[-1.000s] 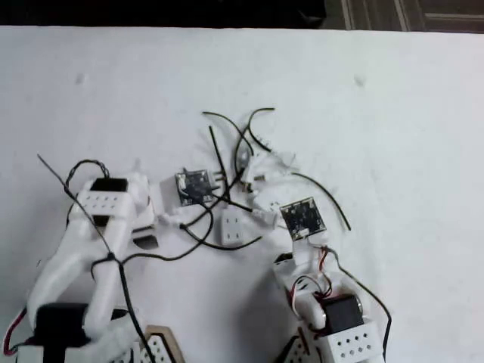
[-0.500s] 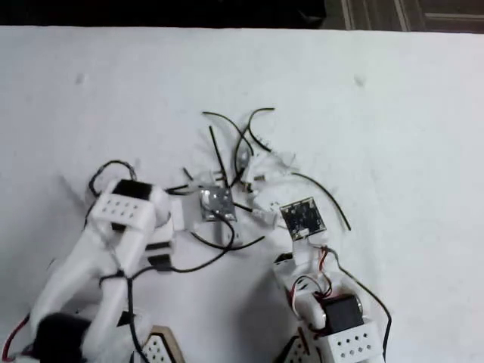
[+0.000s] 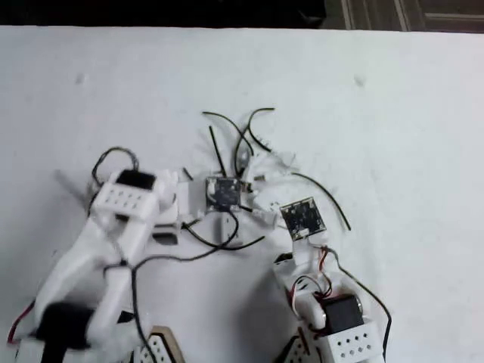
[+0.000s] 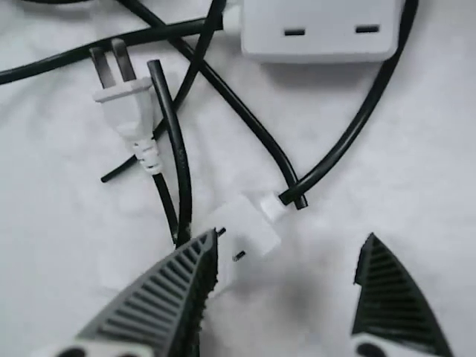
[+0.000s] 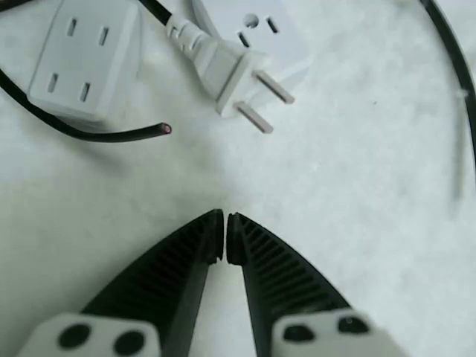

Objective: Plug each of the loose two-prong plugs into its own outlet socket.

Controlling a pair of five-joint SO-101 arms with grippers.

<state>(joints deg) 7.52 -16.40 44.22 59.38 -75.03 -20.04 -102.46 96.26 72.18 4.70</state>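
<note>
The left gripper (image 4: 290, 245) holds its jaws wide apart low over the table. A small socket lies just beside one finger (image 4: 195, 271), not in the middle of the gap. If the jaws close from here, that finger may push the socket sideways, or catch also the black cord (image 4: 172, 160) that passes under it. The cords cross each other, so a lift could drag a plug (image 4: 125, 104) or the socket block (image 4: 320, 33). The right gripper (image 5: 224, 227) is pressed together on nothing, near a pronged plug (image 5: 219, 68). No socket is held, so one may slide when a plug is pushed in.
</note>
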